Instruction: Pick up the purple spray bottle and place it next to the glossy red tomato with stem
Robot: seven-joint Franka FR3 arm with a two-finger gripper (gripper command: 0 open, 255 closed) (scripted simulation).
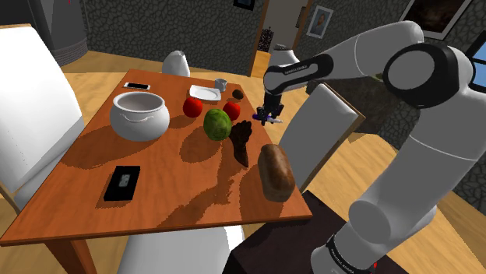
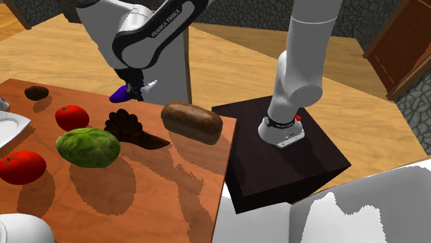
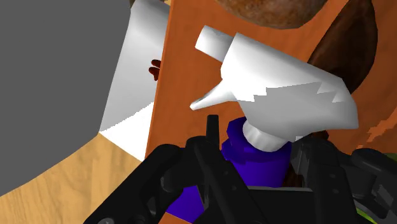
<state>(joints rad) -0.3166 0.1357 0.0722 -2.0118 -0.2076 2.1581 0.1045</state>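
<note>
Although the wooden table (image 1: 86,167) spans the shoulder view's centre and left, the gripper (image 1: 269,113) hangs right of centre, over its far-right edge. Its fingers are clamped on the purple spray bottle (image 1: 270,119), which is held clear of the surface. Pick-up judged complete. Placement outstanding: one red tomato (image 1: 231,110) sits just left, a second red tomato (image 1: 192,106) beyond; stems indiscernible.

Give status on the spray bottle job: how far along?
Grab and lift look done: the gripper is shut on the spray bottle, which hangs clear of the table near its edge. In hand: the carry. Left: the set-down. Both red tomatoes sit apart from the bottle, by the green fruit, and I cannot tell which has the stem.
</note>
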